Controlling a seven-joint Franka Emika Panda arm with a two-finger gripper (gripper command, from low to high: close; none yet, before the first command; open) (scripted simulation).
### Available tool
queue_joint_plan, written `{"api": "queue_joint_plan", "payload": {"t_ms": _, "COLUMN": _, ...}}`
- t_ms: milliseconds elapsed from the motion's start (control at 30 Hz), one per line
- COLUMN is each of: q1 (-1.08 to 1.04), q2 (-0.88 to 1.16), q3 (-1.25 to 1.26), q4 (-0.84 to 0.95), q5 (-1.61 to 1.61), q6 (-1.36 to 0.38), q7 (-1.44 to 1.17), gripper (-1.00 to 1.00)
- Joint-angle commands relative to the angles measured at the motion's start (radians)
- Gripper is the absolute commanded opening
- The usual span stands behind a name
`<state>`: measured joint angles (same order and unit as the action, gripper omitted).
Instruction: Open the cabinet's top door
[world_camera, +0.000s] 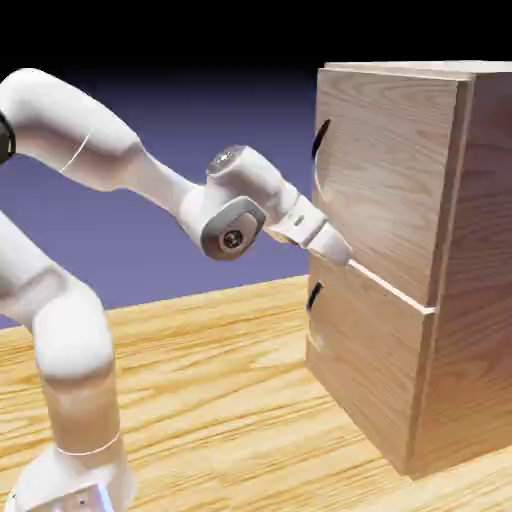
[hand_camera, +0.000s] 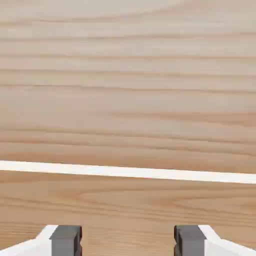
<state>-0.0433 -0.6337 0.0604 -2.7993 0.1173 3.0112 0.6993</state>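
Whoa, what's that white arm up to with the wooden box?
The white robot arm is reaching toward a tall wooden cabinet on the table. Its gripper is open, empty, and right up against the front, near the seam between the top door and the lower panel. The top door's dark handle sits higher up, away from the gripper. In the hand view, only wood and the pale seam show between the fingertips. The door looks shut.

Even soft light, sharp render (backdrop darkens toward top).
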Motion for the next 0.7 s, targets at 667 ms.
{"api": "queue_joint_plan", "payload": {"t_ms": 667, "q1": -0.431, "q2": -0.496, "q3": 0.47, "q4": 0.083, "q5": 0.914, "q6": -0.201, "q7": -0.325, "gripper": 0.0}}
